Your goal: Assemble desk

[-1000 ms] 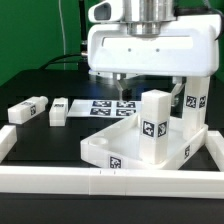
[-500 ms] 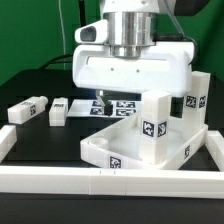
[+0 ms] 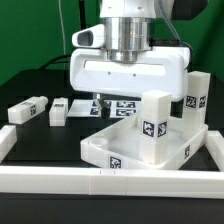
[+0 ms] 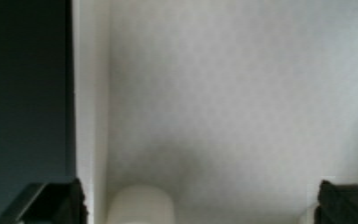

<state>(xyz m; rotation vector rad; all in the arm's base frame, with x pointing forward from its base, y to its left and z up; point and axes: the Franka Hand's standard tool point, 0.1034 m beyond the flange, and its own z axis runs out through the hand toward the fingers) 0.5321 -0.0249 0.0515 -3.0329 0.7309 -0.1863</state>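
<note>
Desk stands part-built. The tabletop lies rim-up at the exterior view's right, just behind the front border rail. Two legs stand upright in its corners: the near leg at the front and the far leg at the back right. I judge both seated, though I cannot tell how firmly.

Two more lie flat on the black table, well apart from the tabletop at the exterior view's left: the outer loose leg and the inner loose leg. So I put it at about halfway, with two legs left to fetch and fit.

The gripper hangs over the tabletop's far left side, near the marker board. In the wrist view its jaws are spread wide over a plain white surface. I see nothing held.
</note>
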